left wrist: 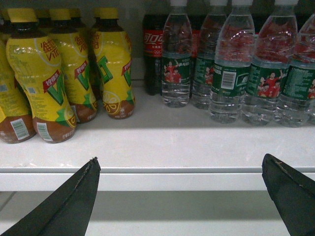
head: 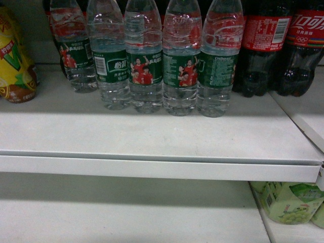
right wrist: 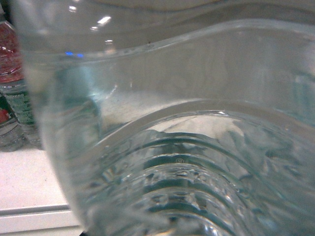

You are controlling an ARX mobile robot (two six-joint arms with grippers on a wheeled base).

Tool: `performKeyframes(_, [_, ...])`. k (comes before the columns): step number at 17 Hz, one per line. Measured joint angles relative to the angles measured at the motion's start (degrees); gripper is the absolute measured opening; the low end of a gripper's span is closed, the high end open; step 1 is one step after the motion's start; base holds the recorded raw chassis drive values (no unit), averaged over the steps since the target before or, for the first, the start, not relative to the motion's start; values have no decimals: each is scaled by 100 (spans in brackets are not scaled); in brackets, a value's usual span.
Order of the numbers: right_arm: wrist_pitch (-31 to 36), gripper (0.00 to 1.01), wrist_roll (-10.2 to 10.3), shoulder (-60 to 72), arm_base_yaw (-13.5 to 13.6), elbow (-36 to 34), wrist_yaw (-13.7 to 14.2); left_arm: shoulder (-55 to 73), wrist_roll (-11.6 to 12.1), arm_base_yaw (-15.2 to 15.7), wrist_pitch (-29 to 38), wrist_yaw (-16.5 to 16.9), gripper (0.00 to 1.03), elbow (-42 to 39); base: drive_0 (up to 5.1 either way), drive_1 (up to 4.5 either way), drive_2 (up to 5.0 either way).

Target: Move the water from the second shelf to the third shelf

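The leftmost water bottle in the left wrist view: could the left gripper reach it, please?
Probably yes: the left gripper is open, and only bare shelf lies between it and the water bottle, though neighbouring bottles crowd its right side.

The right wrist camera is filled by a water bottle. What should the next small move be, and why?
Probably keep the water bottle out in front of the shelf edge while changing height: it fills the view, the other bottles stand farther back to the left, and the right gripper is out of sight, so its hold is unconfirmed.
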Motion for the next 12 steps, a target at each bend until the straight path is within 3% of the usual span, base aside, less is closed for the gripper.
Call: performKeyframes(12, [-177,41,50,-205,-24,-11,-68,0,0,0,0,0,98,0,0,0,0])
